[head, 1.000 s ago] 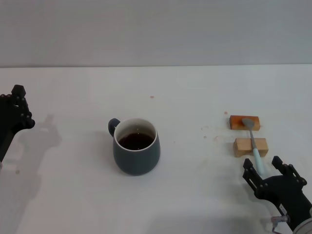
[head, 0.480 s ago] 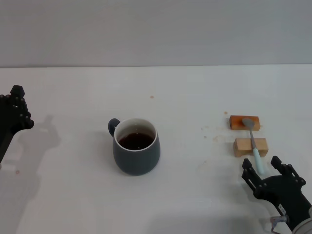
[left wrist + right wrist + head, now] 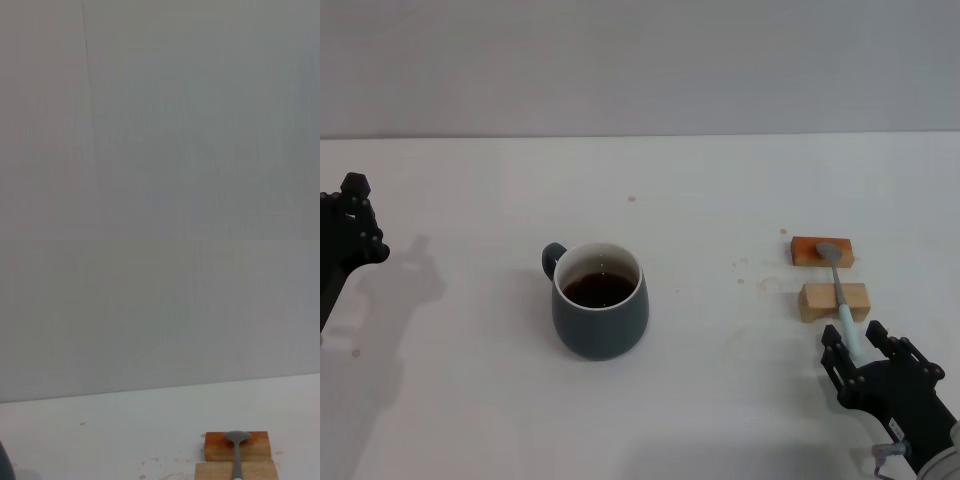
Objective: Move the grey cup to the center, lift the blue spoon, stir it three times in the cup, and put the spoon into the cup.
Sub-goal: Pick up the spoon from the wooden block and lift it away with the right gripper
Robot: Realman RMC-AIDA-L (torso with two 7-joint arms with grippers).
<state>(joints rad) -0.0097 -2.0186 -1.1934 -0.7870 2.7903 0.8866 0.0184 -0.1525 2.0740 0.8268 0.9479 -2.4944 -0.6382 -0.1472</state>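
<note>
we see the rounded slate-grey ceramic mug (image 3: pixel 600 300) of dark liquid mid-table, handle toward the robot's left. the slim teaspoon with a pale blue handle (image 3: pixel 839 290) lies across two small wooden blocks (image 3: pixel 833 301) on the right. our right gripper (image 3: pixel 863 358) sits open-fingered around the handle's near tip. left gripper (image 3: pixel 350 225) waits at the left edge; its jaws are shut.

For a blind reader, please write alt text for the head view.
A grey cup of dark liquid stands mid-table; to its right a blue spoon lies across two wooden blocks. The right gripper, jaws open, sits around the handle's tip; the left gripper waits at the left edge.
</note>
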